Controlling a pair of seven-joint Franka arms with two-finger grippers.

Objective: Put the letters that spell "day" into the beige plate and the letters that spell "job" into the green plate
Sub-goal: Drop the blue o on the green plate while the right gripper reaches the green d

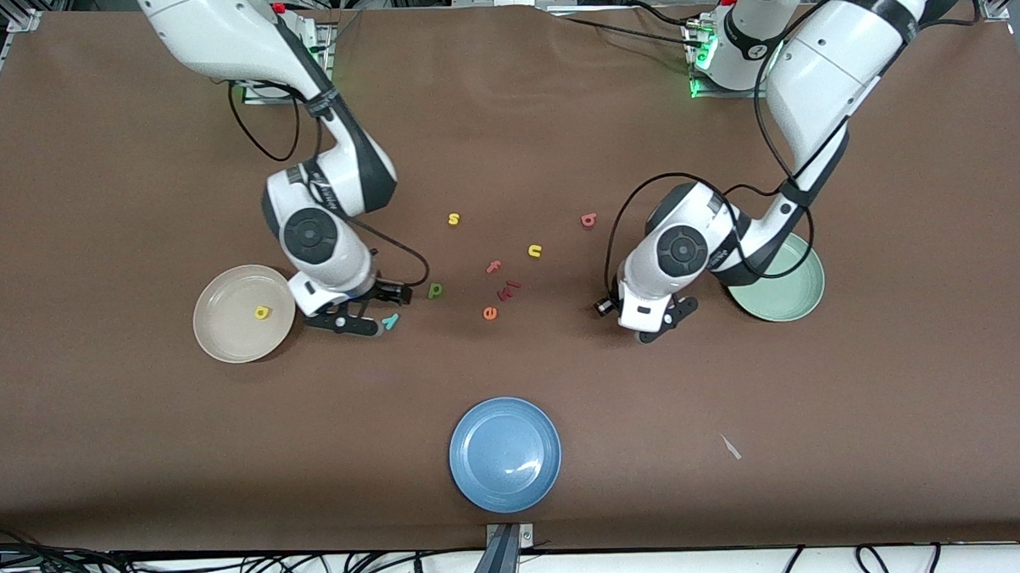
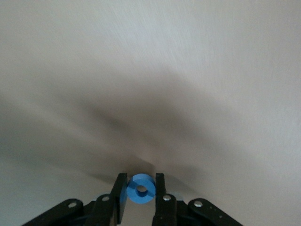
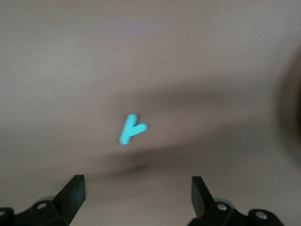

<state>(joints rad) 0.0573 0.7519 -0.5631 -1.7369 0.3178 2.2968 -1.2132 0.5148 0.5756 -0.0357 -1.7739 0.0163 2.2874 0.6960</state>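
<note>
Left end effector (image 2: 141, 190), lower right of centre in the front view: pinched on blue "o" (image 2: 141, 189). Right end effector (image 3: 136, 188), spread above teal "y" (image 3: 131, 128) on counter (image 1: 132, 164). Yellow "a" (image 1: 261, 312) in beige plate (image 1: 223, 339).

The "o" (image 2: 141, 189) sits between the left gripper's (image 2: 141, 195) fingers. The "y" (image 3: 131, 128) lies on the table (image 1: 142, 435) just ahead of the right gripper (image 3: 136, 188).
</note>
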